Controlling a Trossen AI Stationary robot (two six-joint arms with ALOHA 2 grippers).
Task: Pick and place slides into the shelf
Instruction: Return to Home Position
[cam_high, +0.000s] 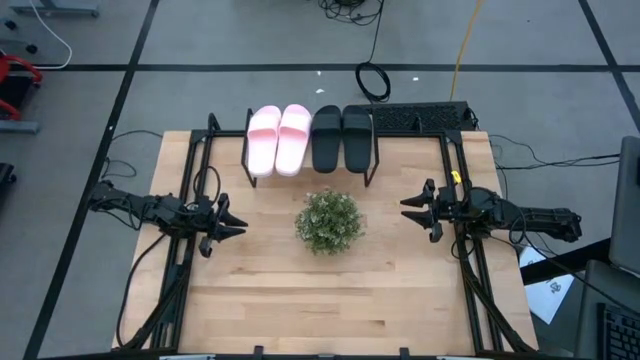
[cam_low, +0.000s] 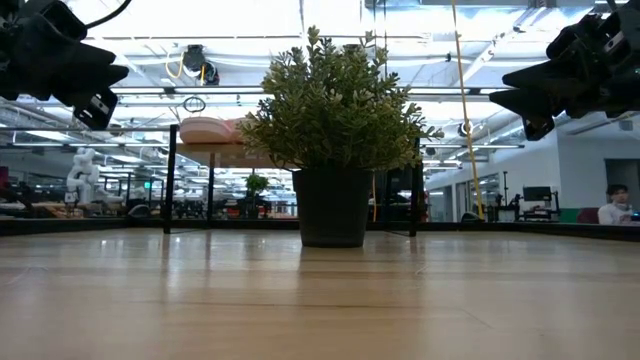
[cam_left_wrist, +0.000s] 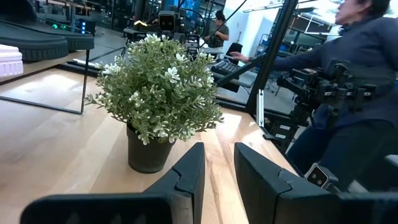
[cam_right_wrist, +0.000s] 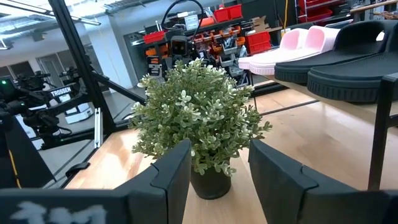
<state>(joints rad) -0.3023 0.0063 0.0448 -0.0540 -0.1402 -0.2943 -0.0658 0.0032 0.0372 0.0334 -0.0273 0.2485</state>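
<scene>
High view: you see all four sandals lined up on the shelf (cam_high: 373, 160) at the far edge of the table (cam_high: 300, 310), the pink slides (cam_high: 278, 140) to the left, the black slides (cam_high: 342, 138) just beside them to the right. Both arms hang well apart from the rack, either side of the potted plant (cam_high: 328, 221). The left gripper (cam_high: 240, 229) carries nothing, its fingers parted by a narrow gap. The right gripper (cam_high: 406, 210) is also empty, its fingers spread wider. Should you need to lift a slide again, expect it to be light and somewhat soft, probably moulded foam that gives under pressure. The broad strap looks the surest hold, or else pinch the sole's edge. The matte surface should not slip much.
</scene>
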